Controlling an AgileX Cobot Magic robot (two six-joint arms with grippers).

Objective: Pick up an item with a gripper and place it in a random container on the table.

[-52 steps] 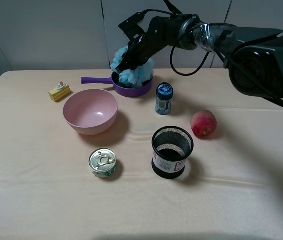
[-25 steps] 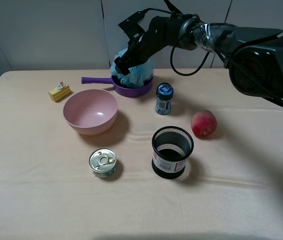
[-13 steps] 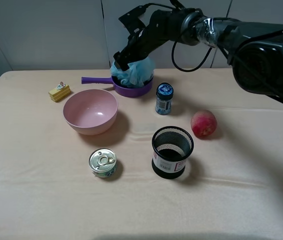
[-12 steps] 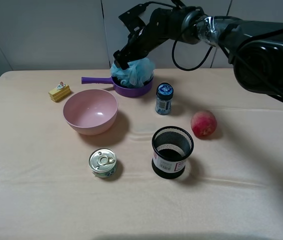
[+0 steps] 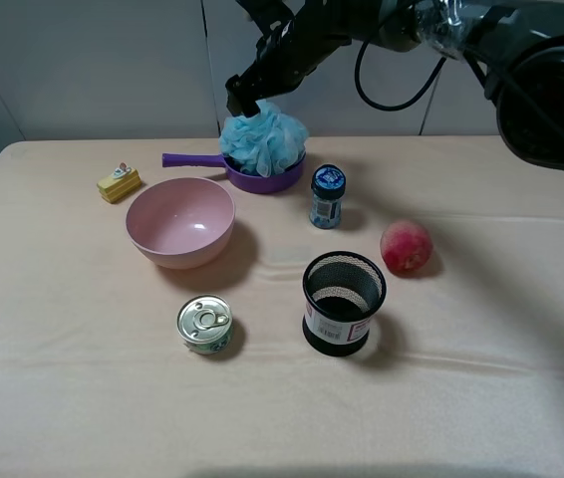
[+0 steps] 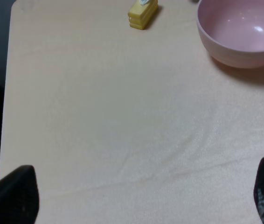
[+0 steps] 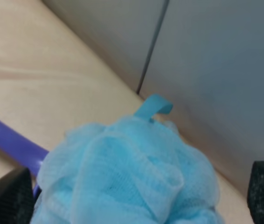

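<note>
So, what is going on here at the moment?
The right gripper hangs just above the light-blue bath pouf, with its jaws wide apart and nothing held. The pouf sits in the purple frying pan at the far side of the table, so the placing looks done. The left gripper is open too, over bare cloth near the pink bowl.

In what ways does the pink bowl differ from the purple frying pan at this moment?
The pink bowl is empty, while the purple frying pan holds the light-blue bath pouf. The pan has a long handle; the bowl has none. The bowl looks wider and deeper than the pan. Both stand upright on the table.
</note>
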